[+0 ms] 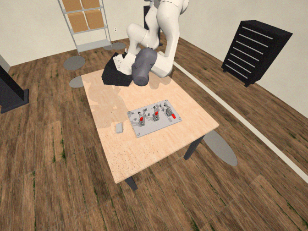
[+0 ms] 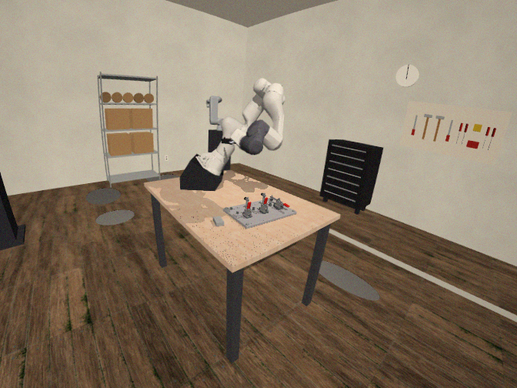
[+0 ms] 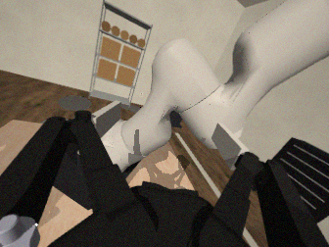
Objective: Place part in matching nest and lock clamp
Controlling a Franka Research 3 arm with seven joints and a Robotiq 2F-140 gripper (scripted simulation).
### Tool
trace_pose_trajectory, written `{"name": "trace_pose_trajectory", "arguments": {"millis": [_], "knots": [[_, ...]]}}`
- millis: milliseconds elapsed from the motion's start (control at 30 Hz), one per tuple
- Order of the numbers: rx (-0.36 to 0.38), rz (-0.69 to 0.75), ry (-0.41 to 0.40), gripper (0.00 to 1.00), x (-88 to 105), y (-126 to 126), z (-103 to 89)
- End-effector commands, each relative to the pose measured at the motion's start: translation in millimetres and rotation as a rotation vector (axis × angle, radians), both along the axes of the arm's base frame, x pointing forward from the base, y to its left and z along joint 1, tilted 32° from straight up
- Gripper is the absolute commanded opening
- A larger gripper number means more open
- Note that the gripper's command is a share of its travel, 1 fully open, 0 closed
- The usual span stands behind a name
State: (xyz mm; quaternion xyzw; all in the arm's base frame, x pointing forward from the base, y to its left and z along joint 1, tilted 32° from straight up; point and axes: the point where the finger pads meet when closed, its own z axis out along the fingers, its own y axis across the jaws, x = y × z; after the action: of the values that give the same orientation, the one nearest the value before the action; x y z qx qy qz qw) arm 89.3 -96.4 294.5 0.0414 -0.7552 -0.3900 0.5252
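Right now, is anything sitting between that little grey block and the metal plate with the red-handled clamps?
Nothing visible does. The grey part lies on bare table top just beside the fixture plate, apart from it. The open gripper is folded back near the arm's base.

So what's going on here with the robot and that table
Nothing is being handled yet. The arm is folded back at the table's far end, its hand open and empty. A small grey part lies on the table beside the fixture plate. Two red clamp handles stand up; the third lies down.
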Motion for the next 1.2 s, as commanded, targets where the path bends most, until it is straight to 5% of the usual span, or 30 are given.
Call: {"name": "trace_pose_trajectory", "arguments": {"millis": [0, 600, 833, 1000, 1100, 1167], "knots": [[0.000, 0.000, 0.000, 1.00, 0.0, 0.0, 0.0], [-0.005, -0.003, -0.013, 1.00, 1.8, 1.6, -2.2], [-0.117, -0.081, -0.286, 1.00, 53.4, 32.9, -45.8], [-0.182, -0.135, -0.433, 1.00, 89.4, 46.9, -62.8], [-0.190, -0.142, -0.452, 1.00, 94.2, 48.4, -64.6], [-0.235, -0.186, -0.553, 1.00, 122.0, 56.2, -72.3]]}}
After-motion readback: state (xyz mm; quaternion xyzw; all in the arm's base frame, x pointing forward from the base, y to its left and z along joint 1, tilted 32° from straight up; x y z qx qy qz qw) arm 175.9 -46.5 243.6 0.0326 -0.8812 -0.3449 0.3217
